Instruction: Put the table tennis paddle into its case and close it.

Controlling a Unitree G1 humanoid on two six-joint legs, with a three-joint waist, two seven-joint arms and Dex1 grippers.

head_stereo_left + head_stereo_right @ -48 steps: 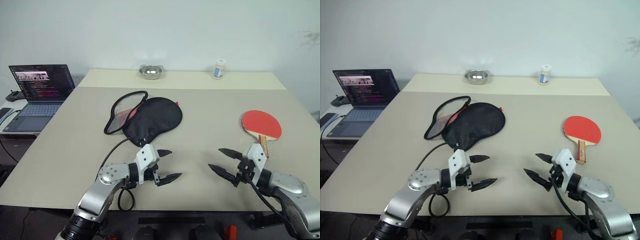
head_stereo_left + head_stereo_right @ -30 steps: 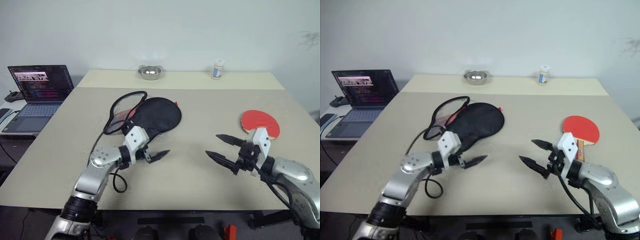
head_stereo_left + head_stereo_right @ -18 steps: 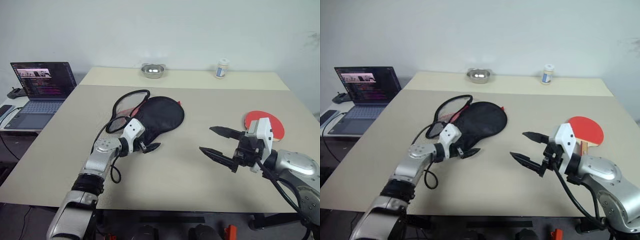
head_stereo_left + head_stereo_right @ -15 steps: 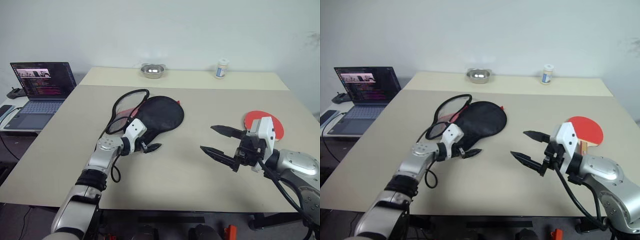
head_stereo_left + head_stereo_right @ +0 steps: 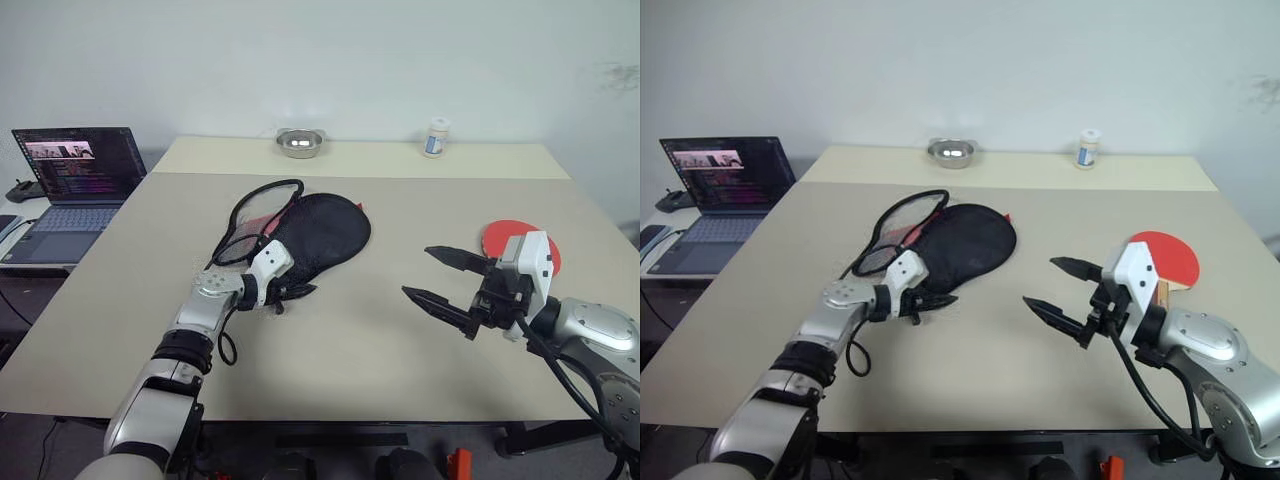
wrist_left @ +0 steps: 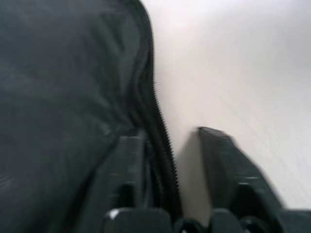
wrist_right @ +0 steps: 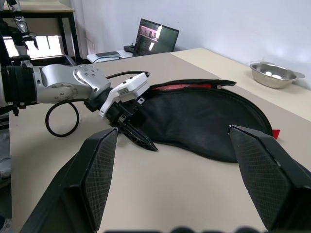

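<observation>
The case (image 5: pixel 322 232) lies left of the table's middle, black side up, with its zip flap (image 5: pixel 250 212) folded open and red lining showing. My left gripper (image 5: pixel 296 292) sits at the case's near narrow end. In the left wrist view its fingers (image 6: pixel 129 165) are drawn in on either side of the zip edge (image 6: pixel 160 136). The table tennis paddle (image 5: pixel 1176 258) lies red face up at the right, partly hidden behind my right wrist. My right gripper (image 5: pixel 417 271) hovers open and empty above the table, left of the paddle.
A steel bowl (image 5: pixel 300 143) and a small white bottle (image 5: pixel 434 138) stand at the table's far edge. An open laptop (image 5: pixel 75 172) sits on a side table at the left. Bare tabletop (image 5: pixel 370 350) lies between my two grippers.
My left gripper moved forward and down to the case's near end, and its fingers closed in on the zip edge. My right gripper rose a little in front of the paddle and stayed open.
</observation>
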